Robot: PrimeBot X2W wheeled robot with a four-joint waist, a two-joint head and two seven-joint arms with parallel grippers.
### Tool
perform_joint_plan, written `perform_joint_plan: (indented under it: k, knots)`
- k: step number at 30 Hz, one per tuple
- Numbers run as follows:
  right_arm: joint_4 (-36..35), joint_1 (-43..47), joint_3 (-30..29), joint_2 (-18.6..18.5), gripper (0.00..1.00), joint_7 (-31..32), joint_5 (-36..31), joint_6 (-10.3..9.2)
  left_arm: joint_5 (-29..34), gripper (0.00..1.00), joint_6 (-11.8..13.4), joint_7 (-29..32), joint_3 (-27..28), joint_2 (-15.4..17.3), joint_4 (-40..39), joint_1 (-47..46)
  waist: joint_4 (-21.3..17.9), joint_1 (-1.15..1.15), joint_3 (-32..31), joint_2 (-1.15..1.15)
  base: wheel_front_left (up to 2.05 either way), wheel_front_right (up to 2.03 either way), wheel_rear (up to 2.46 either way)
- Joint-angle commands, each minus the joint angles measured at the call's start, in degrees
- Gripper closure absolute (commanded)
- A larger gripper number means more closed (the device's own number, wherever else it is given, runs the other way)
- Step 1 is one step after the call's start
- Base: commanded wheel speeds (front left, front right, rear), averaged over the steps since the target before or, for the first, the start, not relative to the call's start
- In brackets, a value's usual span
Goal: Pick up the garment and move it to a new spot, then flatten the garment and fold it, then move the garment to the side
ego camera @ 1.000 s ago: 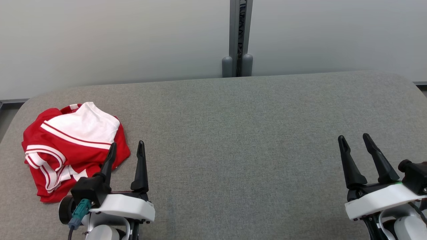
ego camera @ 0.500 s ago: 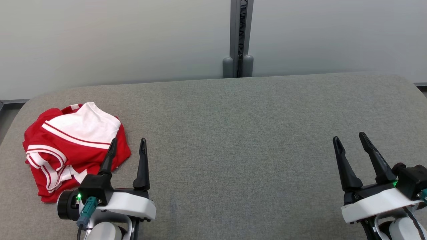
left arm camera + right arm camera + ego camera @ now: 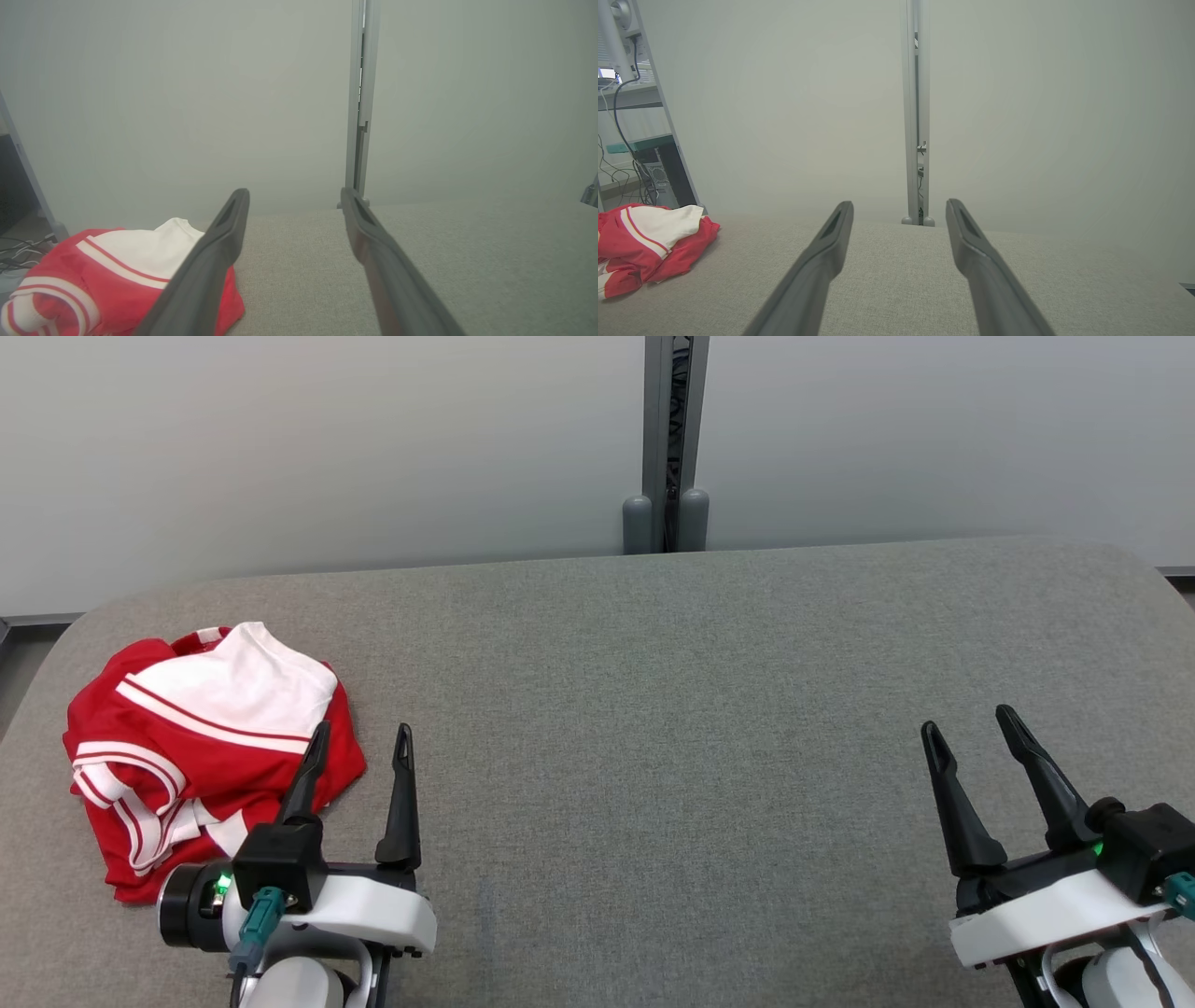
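Note:
A crumpled red and white garment (image 3: 201,747) lies in a heap on the left part of the grey felt table (image 3: 653,728). My left gripper (image 3: 362,737) stands open at the lower left, just right of the heap, its left finger over the garment's right edge in the head view. The left wrist view has the garment (image 3: 107,275) low on the left, partly behind the left finger. My right gripper (image 3: 969,728) is open at the lower right, far from the cloth, nothing between its fingers. In the right wrist view the garment (image 3: 649,242) lies at the far left.
A pale partition wall (image 3: 327,439) with a grey vertical post (image 3: 667,439) runs behind the table's far edge. Shelving with cables (image 3: 630,116) stands beyond the table's left end. The table's rounded corners show at left and right.
The right gripper has drifted slightly left. The garment has not moved.

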Motion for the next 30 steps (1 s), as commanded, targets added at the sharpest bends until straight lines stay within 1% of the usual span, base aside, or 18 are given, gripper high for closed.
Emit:
perform_joint_plan:
  k: [1,12,17,25,26,30]
  knots:
    - [-0.2,0.6,0.0,-0.1,0.0,-0.5,0.0,0.12,0.4,0.0,0.1,-0.2,0.1,0.2,0.0,-1.0,0.0,0.0,0.0,0.0,0.0,0.0,0.0]
    - [-0.2,0.8,-0.5,0.1,0.0,-0.4,0.2,0.12,-0.5,0.0,-0.1,-0.2,-0.2,0.2,0.7,-1.4,0.7,0.0,0.0,0.0,0.0,0.0,0.0]
    - [-0.1,0.7,-0.8,0.4,0.0,-0.4,0.5,0.12,-0.6,0.0,-0.3,-0.2,-0.1,0.3,1.2,-1.4,3.0,0.0,0.1,0.0,0.0,0.0,0.0]
    - [-0.3,0.8,-1.3,0.7,0.0,-0.4,0.6,0.12,-1.3,0.0,-0.5,-0.2,-0.1,0.2,1.5,-1.4,7.7,0.0,0.4,0.0,0.0,0.0,0.0]
    - [-0.3,0.8,-1.3,0.7,0.0,-0.4,0.6,0.12,-1.3,0.0,-0.5,-0.2,-0.1,0.2,1.5,-1.4,7.7,0.0,0.4,0.0,0.0,0.0,0.0]
    - [-0.4,0.8,-1.5,0.8,0.0,-0.4,0.6,0.12,-1.7,0.0,-0.6,-0.2,-0.1,0.2,1.6,-1.0,10.3,0.0,0.4,0.0,0.0,0.0,0.0]
